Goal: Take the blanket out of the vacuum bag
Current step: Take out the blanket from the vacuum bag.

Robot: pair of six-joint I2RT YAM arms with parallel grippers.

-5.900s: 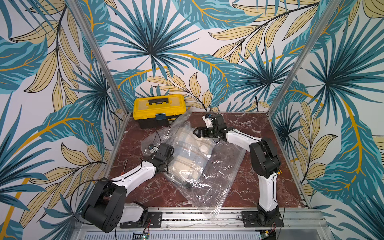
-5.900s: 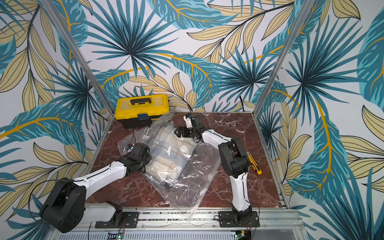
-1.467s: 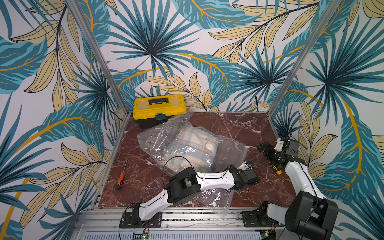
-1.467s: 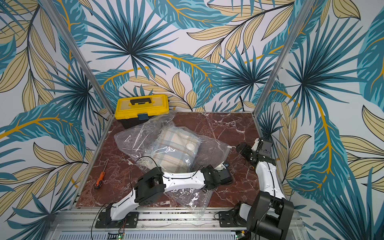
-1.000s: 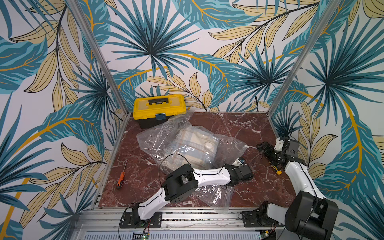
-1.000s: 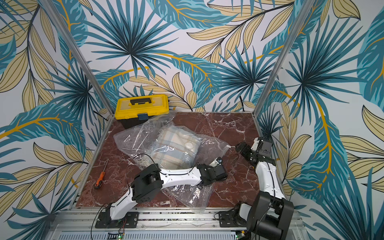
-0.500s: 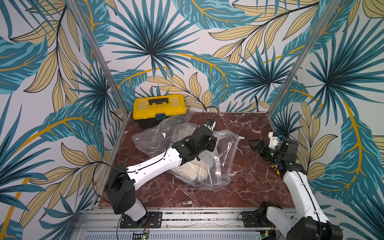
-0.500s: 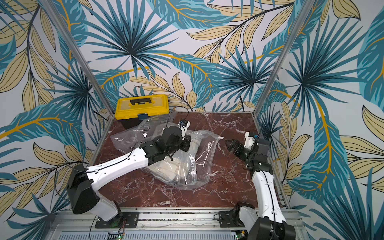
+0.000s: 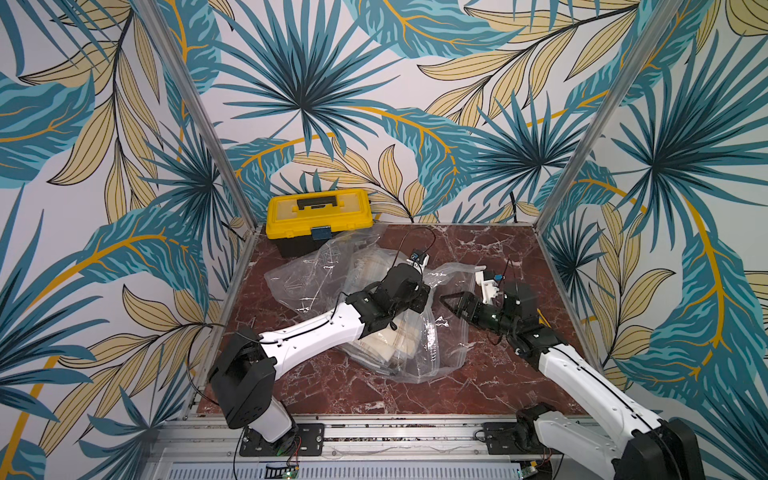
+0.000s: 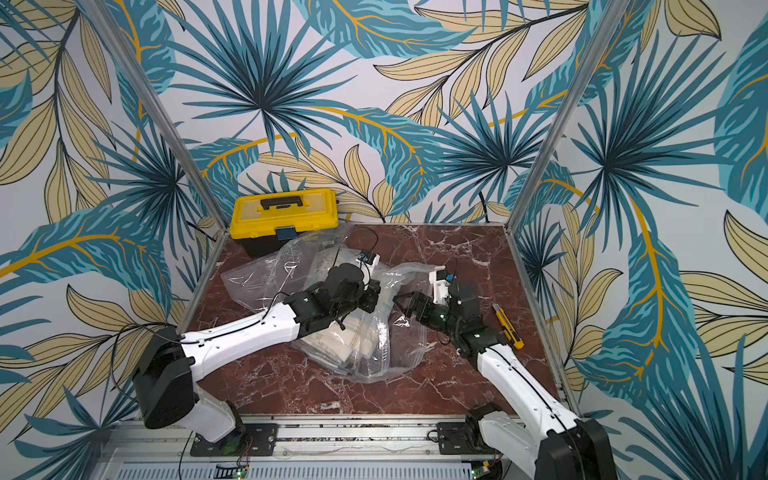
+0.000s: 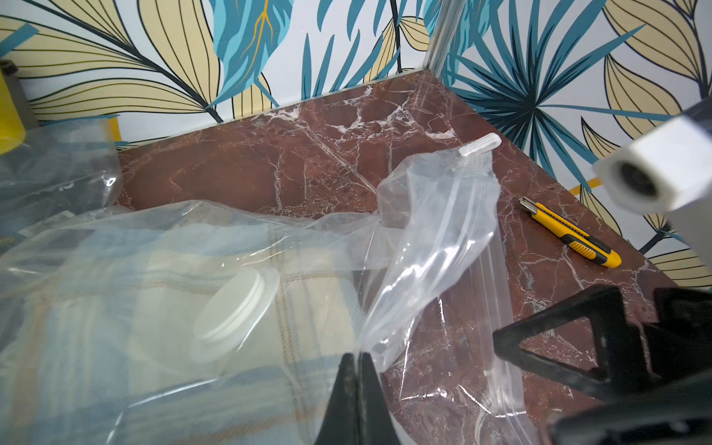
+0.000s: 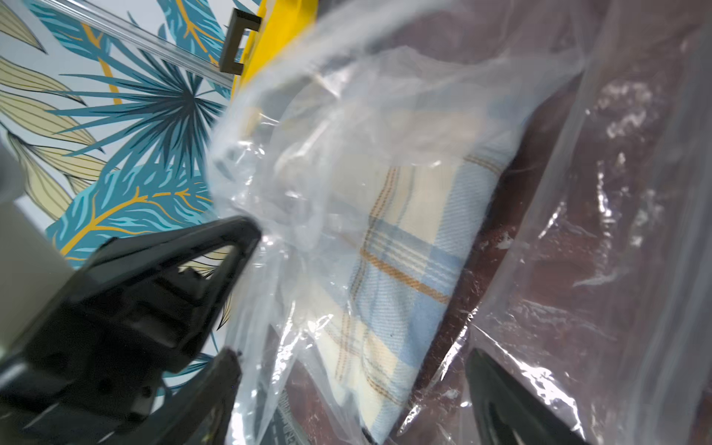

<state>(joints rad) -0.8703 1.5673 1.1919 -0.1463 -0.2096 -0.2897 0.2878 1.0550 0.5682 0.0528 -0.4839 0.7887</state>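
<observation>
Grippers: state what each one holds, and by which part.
The left gripper pinches the bag by a fold of clear film between the valve and the zip edge. The right gripper is open and holds nothing.

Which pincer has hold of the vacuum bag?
The left pincer: its jaws are shut on a fold of the vacuum bag. The right pincer stands open, gripping nothing.

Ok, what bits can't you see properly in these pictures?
Left gripper tips: hidden in both top views behind its own wrist.
Toolbox: right wrist view, cut off by the edge, blurred behind the vacuum bag.
Knife: in a top view, mostly behind the right arm.
Blanket: top views, hazy under crinkled plastic.
</observation>
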